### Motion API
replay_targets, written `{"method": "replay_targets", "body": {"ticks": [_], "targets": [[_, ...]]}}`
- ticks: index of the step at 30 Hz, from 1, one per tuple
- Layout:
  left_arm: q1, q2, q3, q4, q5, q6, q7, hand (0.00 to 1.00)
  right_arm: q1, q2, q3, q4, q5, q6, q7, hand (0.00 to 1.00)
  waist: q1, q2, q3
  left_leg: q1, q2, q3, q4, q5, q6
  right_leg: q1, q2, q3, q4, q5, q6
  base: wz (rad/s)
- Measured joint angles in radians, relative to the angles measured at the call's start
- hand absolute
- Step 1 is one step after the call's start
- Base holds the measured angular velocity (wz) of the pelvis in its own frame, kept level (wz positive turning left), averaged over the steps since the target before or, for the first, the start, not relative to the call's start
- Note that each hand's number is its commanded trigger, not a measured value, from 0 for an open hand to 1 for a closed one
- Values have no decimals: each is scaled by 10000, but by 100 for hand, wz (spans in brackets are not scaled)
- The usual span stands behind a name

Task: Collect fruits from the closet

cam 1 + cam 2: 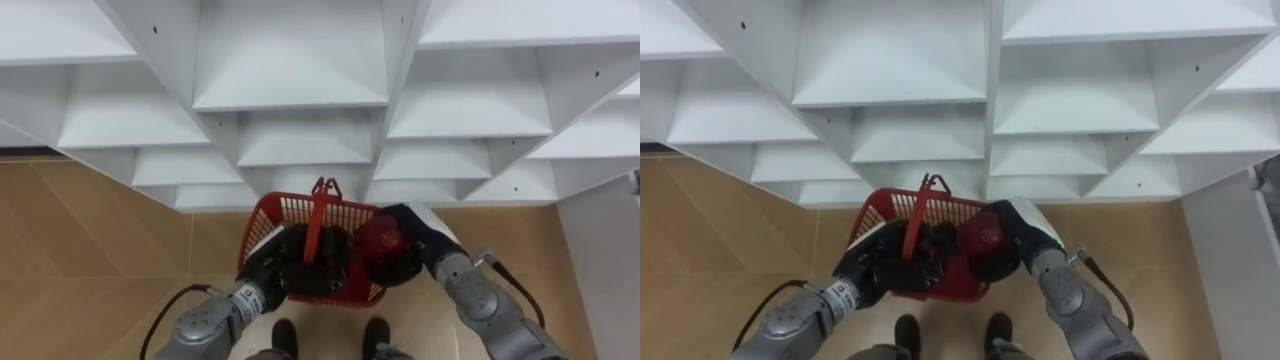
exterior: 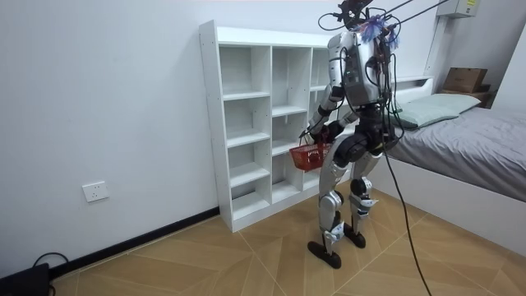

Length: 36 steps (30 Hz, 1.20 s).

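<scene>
I stand facing the white closet (image 1: 290, 60), seen from the side as the closet (image 2: 255, 115) in the room view. A red plastic basket (image 1: 270, 225) hangs in front of my waist. My left hand (image 1: 295, 265) is curled round the lower end of the basket's upright handle (image 1: 318, 210). My right hand (image 1: 415, 240) is shut on a round dark-red fruit (image 1: 380, 240) and holds it at the basket's right rim. In the right eye view the fruit (image 1: 980, 238) is held over the basket's right rim. What lies inside the basket is hidden by my hands.
The closet's open compartments (image 1: 300, 135) in front of me look bare. Wooden floor (image 1: 80, 250) spreads to my left. A white panel (image 1: 600, 260) stands at my right. A bed (image 2: 468, 148) lies behind me at the room view's right.
</scene>
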<state>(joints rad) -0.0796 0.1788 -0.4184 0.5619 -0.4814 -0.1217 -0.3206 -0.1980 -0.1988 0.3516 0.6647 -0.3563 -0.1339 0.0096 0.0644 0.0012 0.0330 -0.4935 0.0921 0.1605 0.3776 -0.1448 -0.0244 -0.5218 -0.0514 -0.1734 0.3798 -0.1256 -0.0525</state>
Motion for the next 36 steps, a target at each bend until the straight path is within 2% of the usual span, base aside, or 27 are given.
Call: {"method": "replay_targets", "body": {"ticks": [4, 17, 18, 20, 22, 23, 36], "targets": [[-23, 9, 3, -17, -367, -5, -48, 100, -97, 1, -1, 0, -19, 0, -5, 100, -25, 0, 0, 1, 1, 0, 1, 0, 0, -1, -1, 32, 5, 1, 0, 0], [-44, -6, 1, -142, -370, -18, -401, 100, -209, 1, 0, -6, -63, -1, 11, 100, -22, -3, 0, 0, -3, -1, 0, 1, 1, 8, 2, 58, -11, 5, 7, 0], [-46, -7, 1, -145, -370, -18, -433, 100, -219, 1, 0, -6, -63, -1, 13, 97, -22, -3, 0, 0, -3, -1, 0, 1, 1, 8, 2, 58, -12, 6, 8, 0], [-46, -23, -6, -147, -370, -18, -475, 100, -268, 5, 5, -6, -63, -1, 24, 71, -22, -2, 0, 0, -4, 0, 0, 1, 1, 10, 3, 58, -15, 7, 9, 0], [-46, -20, -15, -147, -370, -18, -550, 100, -297, 5, 5, -13, -63, -1, 24, 4, -22, -3, 0, 0, -4, -1, 0, 1, 1, 11, 3, 58, -16, 7, 9, 0], [-48, -27, -58, -147, -370, -18, -578, 100, -312, 8, 10, -13, -63, -1, 24, 0, -27, -3, 0, 3, -4, -1, -2, 1, 1, 17, 6, 58, -22, 9, 10, 0], [-56, 73, -334, -146, -375, -22, -838, 100, -332, 47, 189, -12, 44, -4, 268, 0, -48, -6, -2, 91, 1, -12, -69, 4, 0, 177, 31, 25, -212, 77, 31, 0]]}}
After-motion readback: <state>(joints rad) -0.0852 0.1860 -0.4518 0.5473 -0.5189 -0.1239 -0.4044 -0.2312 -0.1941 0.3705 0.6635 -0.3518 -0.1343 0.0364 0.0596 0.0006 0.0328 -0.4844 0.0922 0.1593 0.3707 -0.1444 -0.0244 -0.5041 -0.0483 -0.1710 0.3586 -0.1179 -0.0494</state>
